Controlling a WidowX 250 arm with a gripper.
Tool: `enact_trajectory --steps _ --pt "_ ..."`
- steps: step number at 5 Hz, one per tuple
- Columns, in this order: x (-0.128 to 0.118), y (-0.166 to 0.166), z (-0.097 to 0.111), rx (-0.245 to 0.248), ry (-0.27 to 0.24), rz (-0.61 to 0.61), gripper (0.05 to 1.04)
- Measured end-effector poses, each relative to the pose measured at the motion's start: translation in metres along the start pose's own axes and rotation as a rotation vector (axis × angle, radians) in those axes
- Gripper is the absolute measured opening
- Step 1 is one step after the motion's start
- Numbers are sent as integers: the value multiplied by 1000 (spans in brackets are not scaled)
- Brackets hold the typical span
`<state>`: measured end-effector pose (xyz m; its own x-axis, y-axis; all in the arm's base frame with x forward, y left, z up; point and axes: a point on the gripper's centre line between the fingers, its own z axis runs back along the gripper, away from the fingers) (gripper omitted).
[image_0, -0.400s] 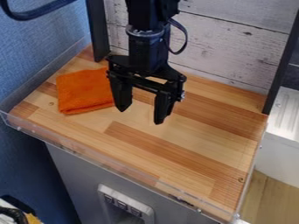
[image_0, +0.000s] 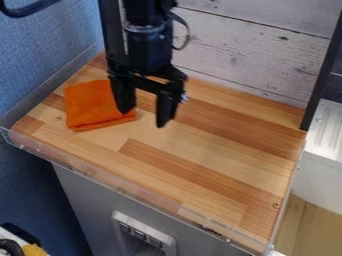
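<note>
The black gripper (image_0: 142, 119) hangs from the top of the camera view over the left part of the wooden work surface. Its two fingers stand apart with nothing between them. An orange folded cloth (image_0: 91, 106) lies flat on the wood at the left. The left finger overlaps the cloth's right part in the view; whether they touch, I cannot tell. The right finger hangs over bare wood, to the right of the cloth.
Around the wooden surface (image_0: 220, 175) runs a low clear rim (image_0: 120, 186) at the front and left. White plank boards (image_0: 254, 55) and black posts stand behind. A white appliance (image_0: 327, 130) is at the right.
The gripper has moved left and a little upward in the view, nearer the orange cloth. The cloth lies where it was, with more of it now behind the left finger.
</note>
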<state>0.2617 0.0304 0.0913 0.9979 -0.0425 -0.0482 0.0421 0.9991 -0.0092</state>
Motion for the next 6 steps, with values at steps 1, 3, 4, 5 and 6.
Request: enact_trajectory --steps 1,3,4,5,6 --pt "14 23 -1 -10 -26 -28 998" --pt "36 74 -2 -6 -73 -95 999" --pt "39 96 -2 0 -86 -109 999" --pt "42 108 -3 2 -86 -120 999" --pt "46 117 -4 6 -72 -126 956"
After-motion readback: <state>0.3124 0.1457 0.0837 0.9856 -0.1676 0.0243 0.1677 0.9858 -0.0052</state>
